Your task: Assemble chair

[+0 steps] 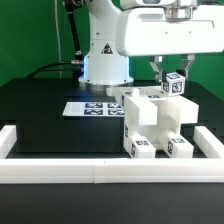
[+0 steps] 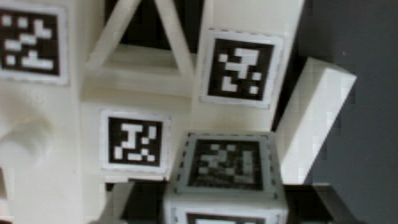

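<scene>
And the gripper [image 1: 170, 76] is pinched tight on the small tagged block [image 1: 175, 86] up at the top of the half-built chair [image 1: 150, 122], by the tabletop's near edge on the exterior view's right, and it looks like light, stiff, slick plastic, best held across its flat sides.

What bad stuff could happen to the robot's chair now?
The tool is pinching a small tagged piece up by the top of the half-built chair. The piece could slip or twist in the grip. A crooked push might also shove the chair against the white rail just in front of it.
</scene>
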